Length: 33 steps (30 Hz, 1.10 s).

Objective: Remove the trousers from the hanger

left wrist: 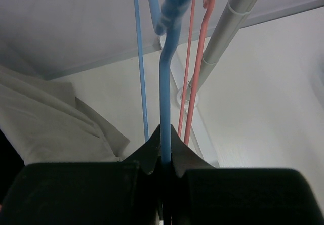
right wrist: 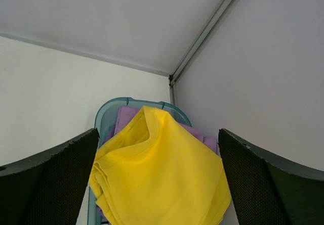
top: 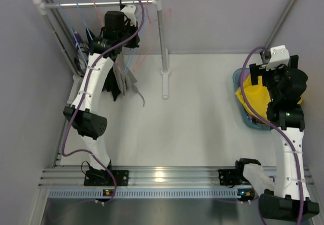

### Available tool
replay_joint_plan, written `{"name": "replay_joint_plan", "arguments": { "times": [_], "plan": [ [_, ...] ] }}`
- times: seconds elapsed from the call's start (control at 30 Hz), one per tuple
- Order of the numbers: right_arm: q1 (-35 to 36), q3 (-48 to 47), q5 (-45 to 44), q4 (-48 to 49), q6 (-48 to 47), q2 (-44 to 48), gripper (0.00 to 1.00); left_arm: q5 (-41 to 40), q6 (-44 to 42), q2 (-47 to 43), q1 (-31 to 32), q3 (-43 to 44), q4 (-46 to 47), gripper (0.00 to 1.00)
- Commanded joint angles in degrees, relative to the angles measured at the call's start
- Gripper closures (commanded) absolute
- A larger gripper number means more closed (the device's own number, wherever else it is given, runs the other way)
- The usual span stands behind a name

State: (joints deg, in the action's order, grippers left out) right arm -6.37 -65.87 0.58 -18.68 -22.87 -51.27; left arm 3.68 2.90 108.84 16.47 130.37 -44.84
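Observation:
My left gripper (top: pixel 120 32) is up at the clothes rail, shut on the shaft of a blue hanger (left wrist: pixel 165 98); its fingertips (left wrist: pixel 152 146) pinch it from both sides. Grey-beige trousers (left wrist: pixel 45 129) hang just left of it and also show in the top view (top: pixel 130 81), beside black trousers (top: pixel 112 87) and dark patterned trousers (top: pixel 79 45). My right gripper (top: pixel 276 78) is open and empty above a teal basket (right wrist: pixel 107 115). Yellow trousers (right wrist: pixel 162 179) lie in the basket on top of lilac trousers (right wrist: pixel 126 118).
The rack's silver rail (top: pixel 101 4) spans the back left, with a white post (top: pixel 163 48) standing on the table. Another blue hanger (left wrist: pixel 140 58) and pink hangers (left wrist: pixel 195 73) hang next to the held one. Walls close in on the left, back and right.

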Motion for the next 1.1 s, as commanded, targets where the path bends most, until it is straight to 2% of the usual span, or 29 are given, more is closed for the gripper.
{"name": "replay_joint_plan", "arguments": {
  "times": [0.0,0.57,0.7,0.83,0.93,0.97,1.03,1.07],
  "plan": [
    [0.83,0.30,0.91,0.57,0.99,1.69,0.01,1.15,0.97,2.43,-0.30,3.75,4.94,1.00],
    [0.83,2.58,0.83,0.31,0.90,3.63,0.00,-1.14,2.29,10.87,-0.82,8.68,7.66,1.00],
    [0.83,2.76,0.83,0.13,0.81,3.98,0.01,2.45,2.46,10.61,-0.91,8.50,6.70,0.88],
    [0.83,2.41,0.91,-0.22,1.43,3.98,0.01,5.10,2.90,8.42,-0.91,7.80,6.08,0.66],
    [0.83,2.06,1.00,-0.74,1.78,4.16,0.01,6.16,3.26,4.20,-0.82,4.83,5.99,0.55],
    [0.83,1.97,1.00,-0.83,1.78,4.33,0.01,6.33,3.43,1.32,-0.82,3.59,6.08,0.44],
    [0.83,1.79,1.18,-1.27,1.87,4.51,0.00,6.95,3.78,-3.51,-0.82,-0.26,5.73,0.34],
    [0.83,1.62,1.18,-1.36,1.87,4.59,0.01,6.69,4.13,-5.02,-0.82,-1.51,5.47,0.24]
  ]
}}
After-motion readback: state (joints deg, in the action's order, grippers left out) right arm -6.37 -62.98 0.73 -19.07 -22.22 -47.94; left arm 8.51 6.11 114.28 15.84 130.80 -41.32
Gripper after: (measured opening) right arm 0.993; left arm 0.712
